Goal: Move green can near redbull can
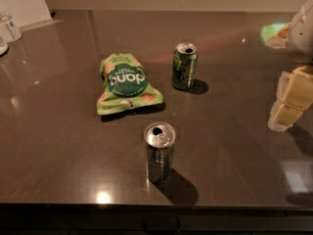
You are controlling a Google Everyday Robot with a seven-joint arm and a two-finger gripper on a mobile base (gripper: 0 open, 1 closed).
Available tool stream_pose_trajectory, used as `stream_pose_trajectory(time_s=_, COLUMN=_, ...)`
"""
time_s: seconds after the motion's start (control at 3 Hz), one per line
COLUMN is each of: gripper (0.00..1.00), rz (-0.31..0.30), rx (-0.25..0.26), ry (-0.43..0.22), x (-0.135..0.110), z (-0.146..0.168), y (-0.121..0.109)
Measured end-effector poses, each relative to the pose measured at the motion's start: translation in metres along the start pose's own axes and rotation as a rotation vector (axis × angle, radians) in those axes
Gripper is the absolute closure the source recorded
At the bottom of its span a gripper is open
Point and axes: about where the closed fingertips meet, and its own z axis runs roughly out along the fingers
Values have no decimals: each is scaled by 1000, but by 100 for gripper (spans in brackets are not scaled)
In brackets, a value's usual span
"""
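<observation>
The green can (184, 66) stands upright on the dark table (58, 146), behind the middle, with dark green patterned sides and a silver top. The redbull can (159, 152) is silver-grey and stands upright nearer the front edge, a little left of the green can and well apart from it. My gripper (289, 101) is at the right edge of the view, above the table, to the right of both cans and touching neither. It holds nothing that I can see.
A flat green snack bag (127, 84) lies left of the green can and behind the redbull can. Clear bottles (10, 29) stand at the far left edge. A white panel (24, 1) leans at the back left. The table's front edge runs along the bottom.
</observation>
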Motion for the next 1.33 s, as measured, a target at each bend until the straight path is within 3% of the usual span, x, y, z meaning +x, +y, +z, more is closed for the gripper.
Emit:
stream_pose_trajectory(time_s=0.33, gripper=0, rz=0, rx=0, ry=0, x=0, z=0, y=0)
stream_pose_trajectory(time_s=0.67, gripper=0, rz=76, rx=8, ry=-71, x=-5, z=7, y=-19)
stream_pose_trajectory(time_s=1.33, gripper=0, rz=212, rx=50, ry=-225, x=-30, z=29, y=-83)
